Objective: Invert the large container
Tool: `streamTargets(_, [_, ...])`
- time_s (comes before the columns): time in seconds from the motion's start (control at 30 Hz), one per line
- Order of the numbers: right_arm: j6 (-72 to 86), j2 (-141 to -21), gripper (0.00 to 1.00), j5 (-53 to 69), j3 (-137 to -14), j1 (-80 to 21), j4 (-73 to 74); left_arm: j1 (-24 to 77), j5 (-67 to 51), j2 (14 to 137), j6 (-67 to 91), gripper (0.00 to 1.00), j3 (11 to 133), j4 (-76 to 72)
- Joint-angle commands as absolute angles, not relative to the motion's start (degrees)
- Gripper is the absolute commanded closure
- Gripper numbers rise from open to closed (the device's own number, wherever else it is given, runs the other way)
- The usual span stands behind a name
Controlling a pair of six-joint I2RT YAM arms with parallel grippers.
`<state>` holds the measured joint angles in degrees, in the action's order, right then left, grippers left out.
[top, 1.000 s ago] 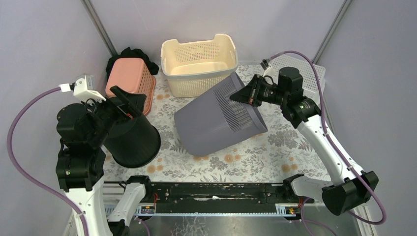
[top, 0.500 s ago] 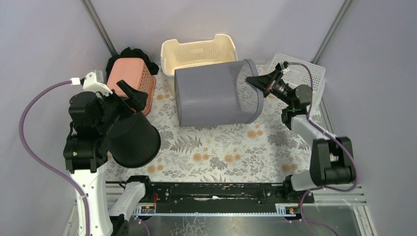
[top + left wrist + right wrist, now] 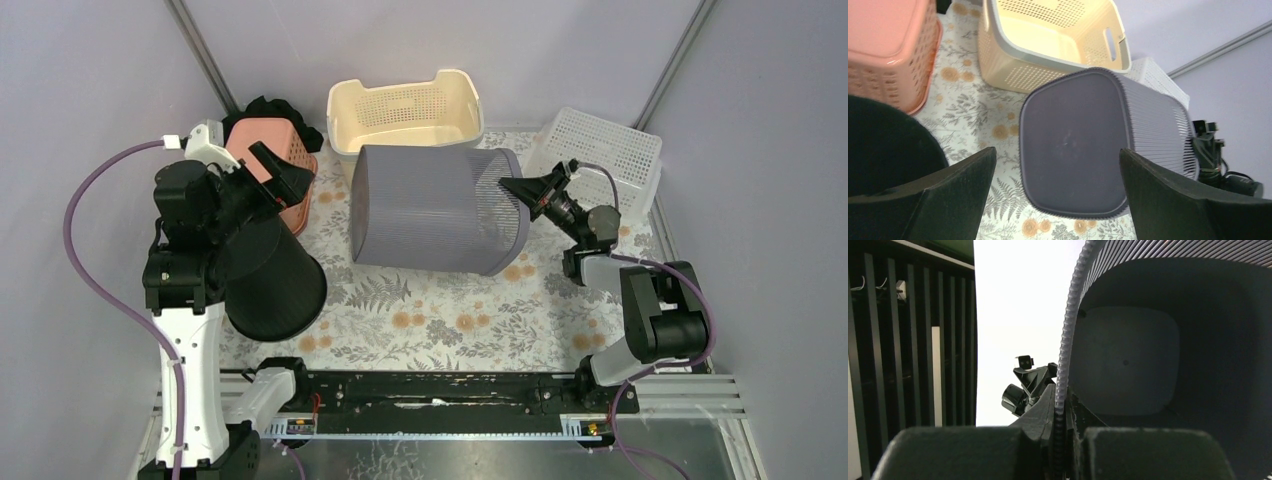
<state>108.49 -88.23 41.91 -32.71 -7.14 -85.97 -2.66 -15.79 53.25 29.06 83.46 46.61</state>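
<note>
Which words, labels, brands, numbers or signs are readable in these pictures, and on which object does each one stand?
None can be read. The grey container, cream basket, pink basket, white basket and black bin show no print in any view. Any marking on the small parts on the black rail by the arm bases is too small to read.

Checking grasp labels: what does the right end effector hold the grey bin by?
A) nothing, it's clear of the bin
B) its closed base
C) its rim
C: in the right wrist view the right end effector is shut on the ribbed rim of the grey bin, beside its open mouth.
</note>
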Motion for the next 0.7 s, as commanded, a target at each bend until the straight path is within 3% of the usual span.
streamTargets(0.0, [109.73, -86.38, 1.0, 33.73, -31.74, -10.32, -97.98, -2.39, -19.61, 53.32, 29.54, 0.0, 80.62, 40.84])
streamTargets(0.67, [104.55, -98.64, 1.0, 20.1, -36.33, -24.8, -98.04, -2.46, -23.11, 55.76, 31.68, 0.0, 71.92, 33.83])
